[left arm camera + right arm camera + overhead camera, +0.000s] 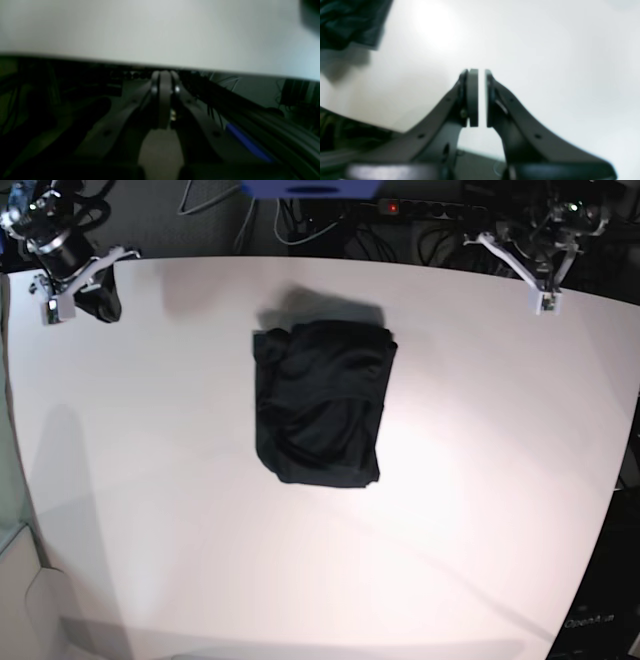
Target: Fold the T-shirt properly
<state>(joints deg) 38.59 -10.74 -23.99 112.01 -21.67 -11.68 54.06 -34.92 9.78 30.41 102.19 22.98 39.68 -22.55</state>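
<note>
White and glossy, the bench [480, 480] takes almost all of the base view, with dark cables and equipment behind its far edge. On it, a little toward the far side and near the middle, lies the T-shirt [322, 402], black, folded into a compact upright rectangle with soft wrinkles on top. No end effector touches it. The left end effector [164, 85] hangs at the far corner, well apart from the garment, its jaws pressed together with nothing between them. The right end effector [481, 97] is at the other far corner, jaws almost closed, only a narrow gap, holding nothing
</note>
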